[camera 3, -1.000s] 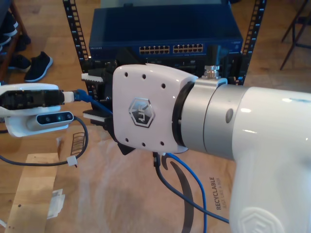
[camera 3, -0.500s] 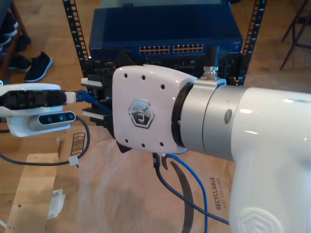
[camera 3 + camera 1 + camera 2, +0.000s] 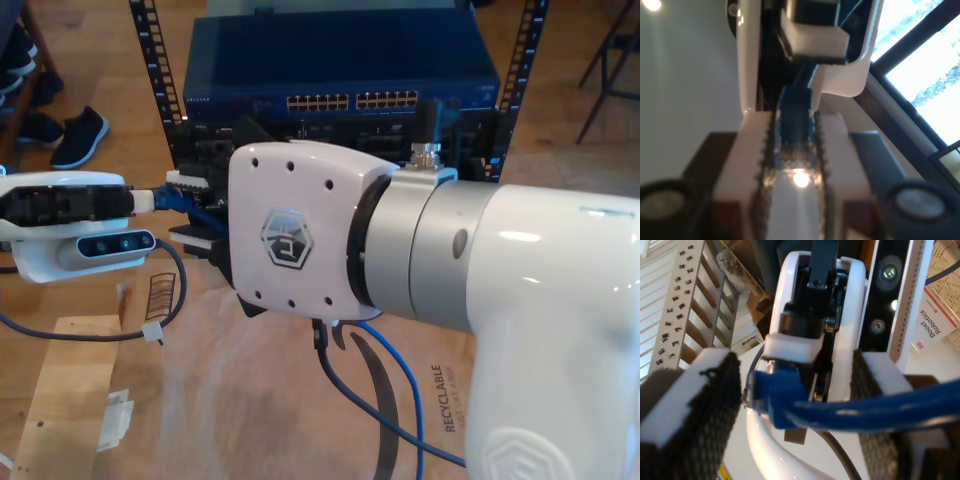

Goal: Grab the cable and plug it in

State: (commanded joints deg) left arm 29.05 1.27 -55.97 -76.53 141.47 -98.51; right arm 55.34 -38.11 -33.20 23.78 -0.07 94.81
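Cable (image 3: 190,208) ran level, plug end toward exterior view's left. My first gripper (image 3: 794,150) clamped plug; my second gripper (image 3: 795,400) spread around cable.

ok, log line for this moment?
my first claw: shut on cable | my second claw: open, straddling cable | plug-in: not yet done

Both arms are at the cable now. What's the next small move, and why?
Probably close my second pincer on the cable: its pads stand open either side of it, while my first pincer clamps the plug.
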